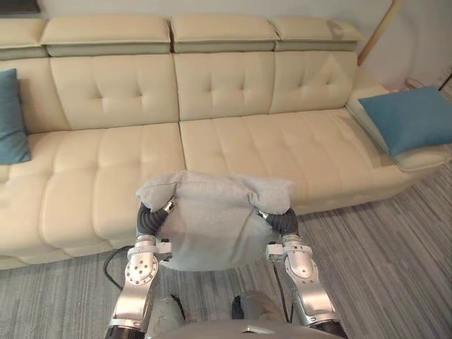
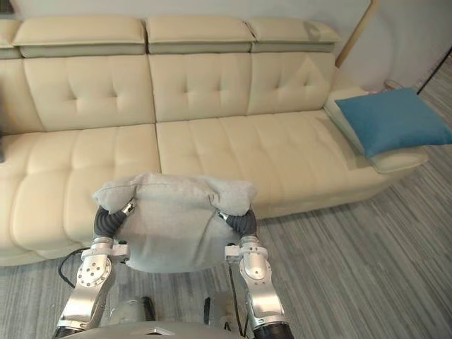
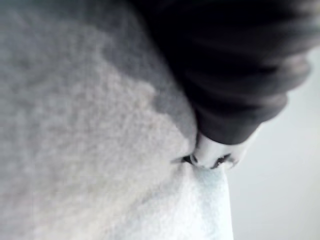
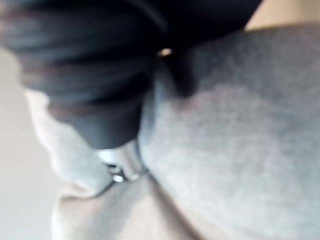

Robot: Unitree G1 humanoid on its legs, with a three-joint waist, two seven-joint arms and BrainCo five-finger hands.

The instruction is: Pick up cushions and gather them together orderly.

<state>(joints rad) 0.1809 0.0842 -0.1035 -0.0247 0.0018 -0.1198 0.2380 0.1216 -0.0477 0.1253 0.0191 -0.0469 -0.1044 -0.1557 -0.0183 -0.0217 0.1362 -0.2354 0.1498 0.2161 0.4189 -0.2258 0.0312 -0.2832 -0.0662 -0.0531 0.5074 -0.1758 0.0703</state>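
A grey cushion (image 1: 212, 226) hangs in the air in front of the cream sofa (image 1: 282, 141), held between my two hands. My left hand (image 1: 150, 219) presses into its left upper corner and my right hand (image 1: 282, 222) into its right upper corner; the cloth folds over both. In the wrist views the grey cloth (image 3: 75, 125) lies tight against the left hand's dark cover (image 3: 225, 75), and the same cloth (image 4: 240, 125) lies against the right hand (image 4: 90, 75). A blue cushion (image 1: 413, 116) lies at the sofa's right end. Another blue cushion (image 1: 10, 116) leans at the far left.
The right blue cushion rests on the sofa's cream right armrest. The sofa seat's front edge is just beyond the grey cushion. Grey striped floor (image 1: 381, 261) spreads to the right, and a wooden pole (image 1: 378, 32) leans by the wall.
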